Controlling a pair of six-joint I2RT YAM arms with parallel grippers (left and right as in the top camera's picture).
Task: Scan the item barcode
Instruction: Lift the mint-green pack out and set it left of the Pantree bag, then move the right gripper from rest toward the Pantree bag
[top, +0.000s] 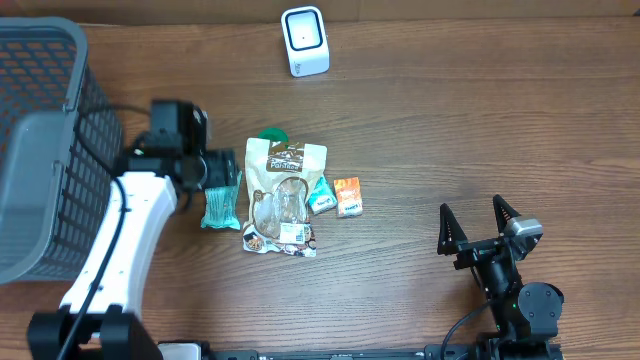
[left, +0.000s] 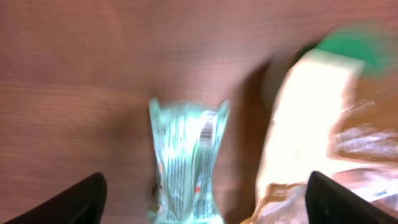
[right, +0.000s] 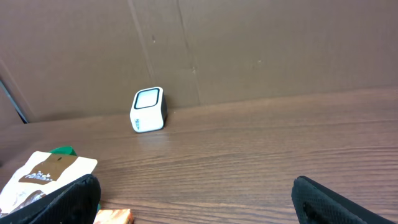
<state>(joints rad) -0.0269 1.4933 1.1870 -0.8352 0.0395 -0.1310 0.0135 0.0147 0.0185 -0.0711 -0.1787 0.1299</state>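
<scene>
A teal packet (top: 221, 203) lies flat on the wooden table, left of a large beige pouch (top: 285, 195). My left gripper (top: 222, 172) hovers over the packet's top end. In the blurred left wrist view the teal packet (left: 186, 162) sits between the two dark fingertips of the left gripper (left: 205, 199), which stand wide apart and clear of it: open. The white scanner (top: 304, 40) stands at the back edge, also visible as the scanner (right: 148, 110) in the right wrist view. My right gripper (top: 475, 222) rests open at the front right, and nothing lies between the right gripper (right: 196, 199) fingers.
A small teal item (top: 321, 195) and an orange packet (top: 347, 196) lie right of the pouch. A green object (top: 272, 135) peeks out behind the pouch top. A grey mesh basket (top: 40, 150) fills the left side. A cardboard wall (right: 249, 50) backs the table.
</scene>
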